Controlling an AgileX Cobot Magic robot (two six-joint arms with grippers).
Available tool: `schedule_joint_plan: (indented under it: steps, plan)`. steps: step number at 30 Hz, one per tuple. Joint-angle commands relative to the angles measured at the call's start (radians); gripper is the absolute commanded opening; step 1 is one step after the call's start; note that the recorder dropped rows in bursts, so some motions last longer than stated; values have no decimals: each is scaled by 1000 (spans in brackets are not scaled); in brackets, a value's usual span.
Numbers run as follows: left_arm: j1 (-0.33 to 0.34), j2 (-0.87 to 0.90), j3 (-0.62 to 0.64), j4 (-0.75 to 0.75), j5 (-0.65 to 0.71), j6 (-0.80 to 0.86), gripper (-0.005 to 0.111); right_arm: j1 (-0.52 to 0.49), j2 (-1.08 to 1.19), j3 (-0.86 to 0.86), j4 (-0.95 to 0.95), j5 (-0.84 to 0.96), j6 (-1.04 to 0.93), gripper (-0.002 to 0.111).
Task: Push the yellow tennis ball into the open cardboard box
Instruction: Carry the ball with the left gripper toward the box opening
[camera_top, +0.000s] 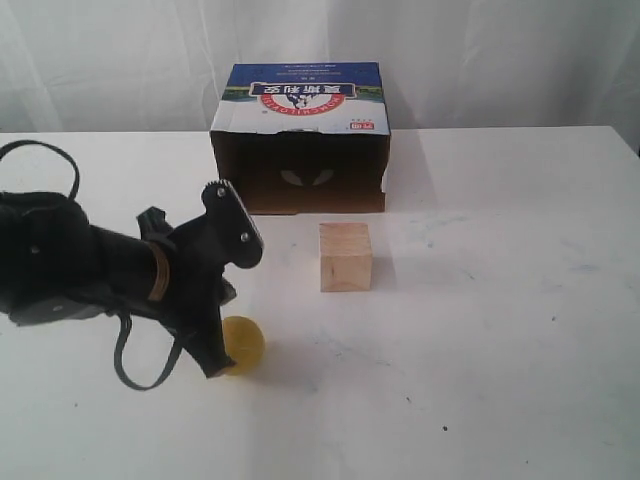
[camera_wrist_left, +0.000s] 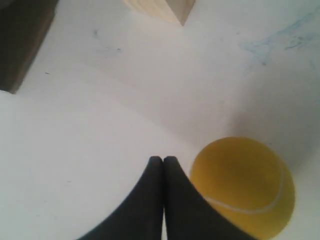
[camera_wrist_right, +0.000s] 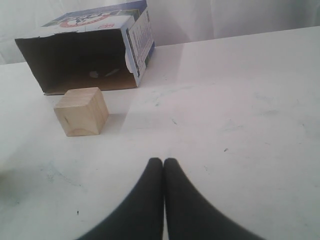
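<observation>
The yellow tennis ball (camera_top: 244, 344) lies on the white table, near the front left, and its seam shows in the left wrist view (camera_wrist_left: 245, 187). My left gripper (camera_top: 213, 368) is shut and empty, its tips above the table just to the ball's left, close against it (camera_wrist_left: 163, 159). The open cardboard box (camera_top: 300, 135) lies on its side at the back centre, dark mouth facing forward; the right wrist view also takes in this box (camera_wrist_right: 85, 50). My right gripper (camera_wrist_right: 163, 161) is shut and empty over bare table, out of the exterior view.
A pale wooden cube (camera_top: 345, 256) stands between ball and box, slightly right of the box's mouth centre; the same cube (camera_wrist_right: 81, 111) appears in the right wrist view. The white table (camera_top: 500, 330) stretches bare to the right. A white curtain hangs behind.
</observation>
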Motion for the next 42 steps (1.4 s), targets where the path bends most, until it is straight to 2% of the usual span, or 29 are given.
schedule_joint_plan:
  steps: [1,6,9,11,16,21,32,36,42]
  plan:
    - [28,-22,-100,109,92,0,0,-3,-5,5,-5,-8,-4,0]
    - [48,-56,-180,169,197,-12,0,-3,-5,5,-5,-8,-4,0]
    - [48,-95,-170,168,283,-111,0,-3,-5,5,-5,-8,-4,0]
    - [45,-121,-133,165,292,-161,0,-3,-5,5,-5,-8,-4,0]
    - [45,-156,-26,156,234,-208,0,-3,-5,5,-5,-8,-4,0]
    - [47,-114,18,128,25,-227,0,-3,-5,5,-5,-8,-4,0]
    - [153,208,-108,128,-90,-224,0,-3,-5,5,-5,-8,-4,0]
    - [156,270,-159,138,-112,-221,0,-3,-5,5,-5,-8,-4,0]
    - [149,259,-184,142,-103,-224,0,-3,-5,5,-5,-8,-4,0]
